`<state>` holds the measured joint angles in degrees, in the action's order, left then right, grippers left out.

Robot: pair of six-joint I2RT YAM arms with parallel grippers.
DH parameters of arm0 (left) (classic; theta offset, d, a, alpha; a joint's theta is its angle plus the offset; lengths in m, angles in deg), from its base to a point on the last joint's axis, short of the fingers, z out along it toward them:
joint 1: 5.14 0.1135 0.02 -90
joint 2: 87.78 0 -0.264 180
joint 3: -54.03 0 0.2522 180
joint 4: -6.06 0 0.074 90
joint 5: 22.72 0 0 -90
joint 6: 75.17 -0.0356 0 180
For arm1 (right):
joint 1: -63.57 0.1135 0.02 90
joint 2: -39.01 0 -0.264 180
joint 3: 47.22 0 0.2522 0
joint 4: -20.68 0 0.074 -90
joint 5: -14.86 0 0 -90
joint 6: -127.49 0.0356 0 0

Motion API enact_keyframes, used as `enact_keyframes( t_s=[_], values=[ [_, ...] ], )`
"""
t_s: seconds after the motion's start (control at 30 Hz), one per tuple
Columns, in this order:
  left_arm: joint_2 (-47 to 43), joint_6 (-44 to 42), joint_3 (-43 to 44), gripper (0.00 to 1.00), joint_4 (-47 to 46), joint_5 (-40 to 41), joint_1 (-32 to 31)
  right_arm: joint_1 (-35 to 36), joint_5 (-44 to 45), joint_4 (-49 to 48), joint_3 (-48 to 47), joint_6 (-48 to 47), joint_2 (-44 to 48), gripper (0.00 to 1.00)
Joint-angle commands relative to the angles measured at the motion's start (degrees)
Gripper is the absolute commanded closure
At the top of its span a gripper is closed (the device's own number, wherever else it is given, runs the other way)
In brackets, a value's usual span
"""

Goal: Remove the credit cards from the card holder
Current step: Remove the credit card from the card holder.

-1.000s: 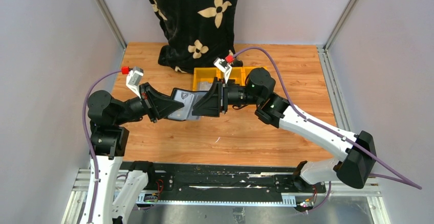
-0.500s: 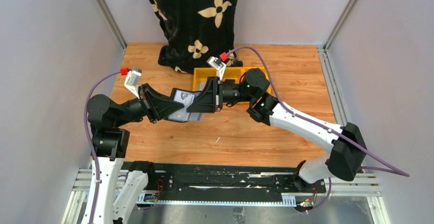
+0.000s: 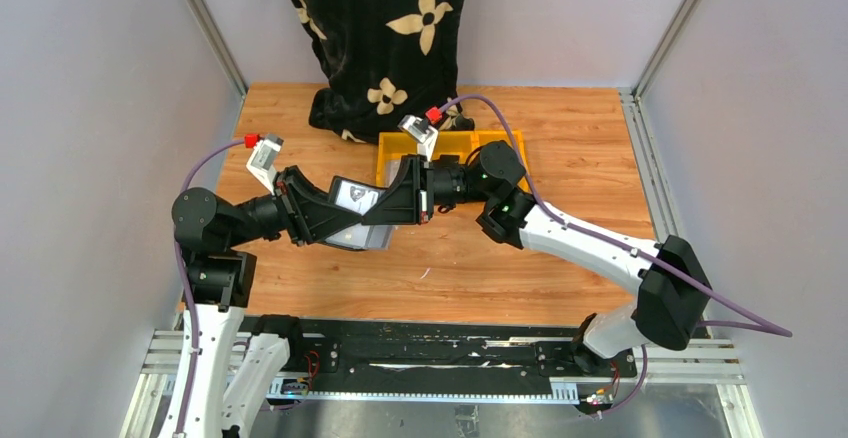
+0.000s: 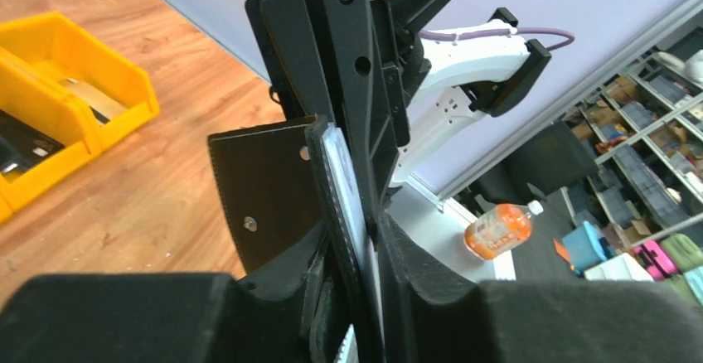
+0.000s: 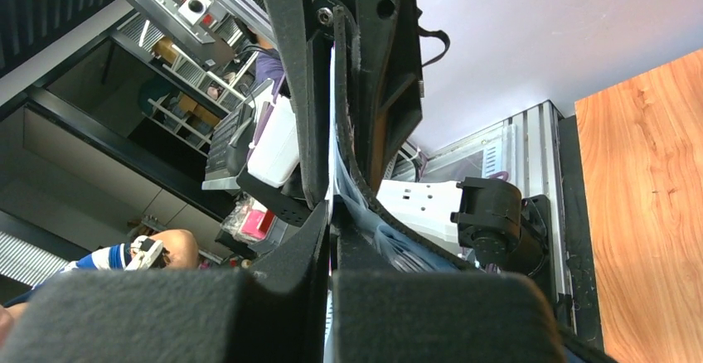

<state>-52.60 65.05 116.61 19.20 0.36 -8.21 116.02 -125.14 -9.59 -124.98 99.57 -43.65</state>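
Note:
The black card holder (image 3: 368, 239) hangs in the air between my two grippers, above the middle of the wooden table. A pale credit card (image 3: 356, 196) with a small dark mark shows on its upper face. My left gripper (image 3: 345, 220) reaches in from the left. Its jaws stand a little apart, with the holder's black flap (image 4: 261, 197) and stitched leaf between them. My right gripper (image 3: 385, 208) comes from the right and is shut on the thin white edge of a credit card (image 5: 333, 131). The holder's stitched, grey-blue leaf (image 5: 352, 160) lies just outside that grip.
Two yellow bins (image 3: 450, 148) stand behind the grippers and show again in the left wrist view (image 4: 50, 56). One has a dark flat item in it. A black cloth bag with cream flowers (image 3: 385, 38) stands at the table's back edge.
My right gripper has shut on a card. The left jaws have loosened. The holder's right end has swung slightly toward the front.

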Motion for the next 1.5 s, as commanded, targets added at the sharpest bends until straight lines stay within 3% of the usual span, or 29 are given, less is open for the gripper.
enact_keyframes(
  t_s=[0.0, 0.27, 0.47, 0.83, 1.1, 1.17, 1.23, 1.33, 1.47],
  values=[
    [0.42, 3.22, 0.03, 0.77, -4.48, -3.43, -0.09, 1.08, -1.72, -3.63, 1.06, -0.27, 2.06, 1.0],
    [0.38, 3.98, 1.19, 0.93, -4.98, -3.69, -0.12, 1.04, -1.4, -3.88, 4.71, -1.14, 4.49, 0.96],
    [0.67, 4.7, 1.84, 0.98, -5.32, -3.57, -0.09, 1.01, -2.13, -5.14, 4.92, -0.96, 5.27, 1.0],
    [1.07, 5.39, 3.39, 1.0, -5.81, -3.02, -0.09, 0.9, -1.79, -5.66, 9.55, -2.4, 8.2, 1.0],
    [0.93, 4.74, 3.66, 1.0, -6.13, -2.52, -0.11, 0.39, -2.71, -7.47, 7.51, -0.3, 7.36, 1.0],
    [1.31, -0.75, 5.58, 1.0, -1.88, -2.25, -0.09, -1.39, -3.56, -4.56, 8.05, -0.81, 8.22, 1.0],
    [2.39, -9.75, 9.62, 1.0, 9.54, -1.15, -0.09, -3.56, -4.28, -1.56, 9.48, -1.87, 9.78, 1.0],
    [4.27, -31.47, 16.95, 1.0, 29.08, 3.0, -0.09, -8.5, -4.74, 4.91, 11.95, -5.03, 13.33, 1.0],
    [4.83, -43.34, 20.9, 1.0, 38.52, 6.84, -0.12, -13.56, -3.61, 21.55, 10.98, -14.46, 16.14, 1.0]
  ],
)
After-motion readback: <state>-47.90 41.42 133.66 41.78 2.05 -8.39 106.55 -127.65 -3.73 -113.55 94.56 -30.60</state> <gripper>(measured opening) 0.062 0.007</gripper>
